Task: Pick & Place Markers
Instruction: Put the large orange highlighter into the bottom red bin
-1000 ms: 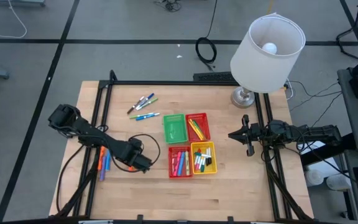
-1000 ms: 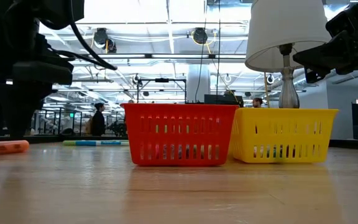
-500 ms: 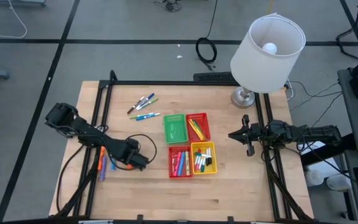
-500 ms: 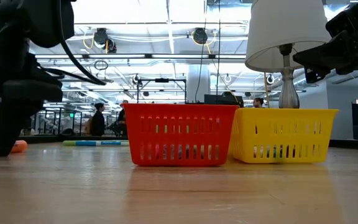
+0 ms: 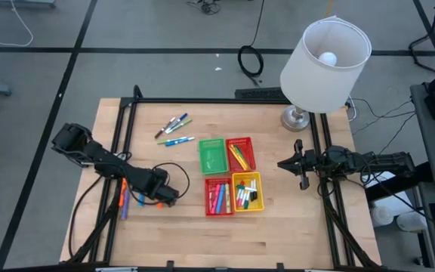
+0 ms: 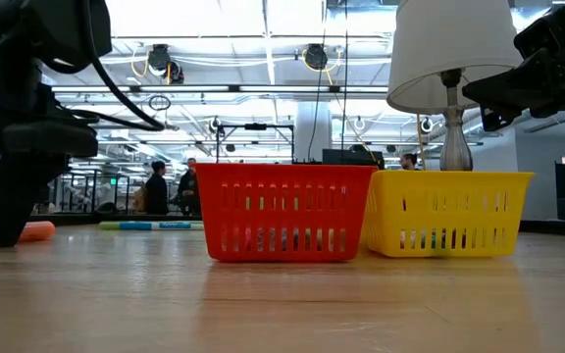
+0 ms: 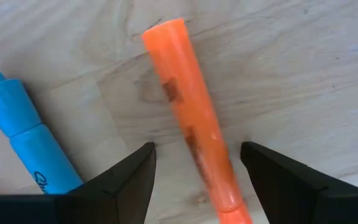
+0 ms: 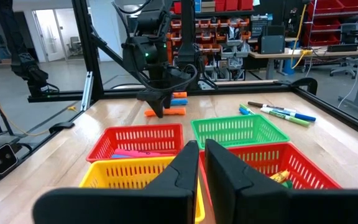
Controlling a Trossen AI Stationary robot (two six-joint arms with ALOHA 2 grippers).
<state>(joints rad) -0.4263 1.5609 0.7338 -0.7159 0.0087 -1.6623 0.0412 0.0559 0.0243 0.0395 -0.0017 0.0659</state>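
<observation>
High view: the left gripper (image 5: 166, 198) is down over the loose markers (image 5: 127, 198) on the table's left part, far nearer them than the right gripper (image 5: 299, 168), which waits shut near the right edge. Low view: the orange marker (image 6: 23, 232) lies flat on the wood at the gripper's foot. Left wrist view: the jaws stand open astride the orange marker, whose long axis runs between the fingers (image 7: 120, 180); a blue marker (image 7: 30, 146) lies just beside.

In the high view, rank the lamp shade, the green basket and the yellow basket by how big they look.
1. Lamp shade, largest by far, though it stands higher and nearer the overhead camera, which exaggerates it.
2. Green basket and yellow basket look about alike; I would not rank one over the other.
</observation>
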